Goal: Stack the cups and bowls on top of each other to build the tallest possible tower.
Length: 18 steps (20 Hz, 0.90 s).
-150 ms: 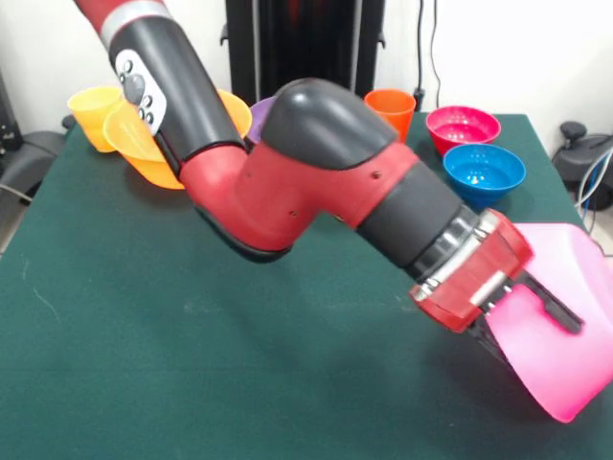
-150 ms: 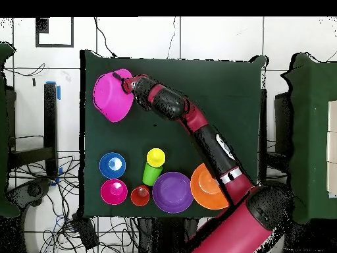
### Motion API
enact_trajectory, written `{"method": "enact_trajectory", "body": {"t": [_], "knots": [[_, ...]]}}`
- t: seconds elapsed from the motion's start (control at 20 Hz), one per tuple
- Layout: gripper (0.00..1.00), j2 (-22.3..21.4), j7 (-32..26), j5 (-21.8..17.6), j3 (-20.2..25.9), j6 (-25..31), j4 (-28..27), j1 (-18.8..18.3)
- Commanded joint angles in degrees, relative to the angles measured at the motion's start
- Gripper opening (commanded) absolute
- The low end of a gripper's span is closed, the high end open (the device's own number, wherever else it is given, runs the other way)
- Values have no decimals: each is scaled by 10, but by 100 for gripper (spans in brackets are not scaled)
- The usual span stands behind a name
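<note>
Now | red and black arm's gripper (image 1: 536, 311) clamped on rim of large glossy hot pink plastic bowl (image 1: 565, 316), tilted on edge at green table (image 1: 192, 364) corner | remaining bowls and cups grouped near opposite side

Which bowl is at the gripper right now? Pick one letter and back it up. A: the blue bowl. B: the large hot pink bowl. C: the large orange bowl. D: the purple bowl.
B: the gripper is on the rim of the large hot pink bowl, which sits tilted at the table corner, away from the other bowls and cups.
</note>
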Motion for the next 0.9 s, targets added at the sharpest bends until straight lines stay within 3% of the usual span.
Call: {"method": "enact_trajectory", "body": {"t": [0.05,0.6,0.8,0.9], "knots": [[100,-23,-23,-189,-279,-76,-92,60],[100,9,-31,-278,-198,-22,-83,3],[100,25,-60,-284,-176,-1,-81,-15],[100,47,-118,-275,-150,27,-81,-36]]}}
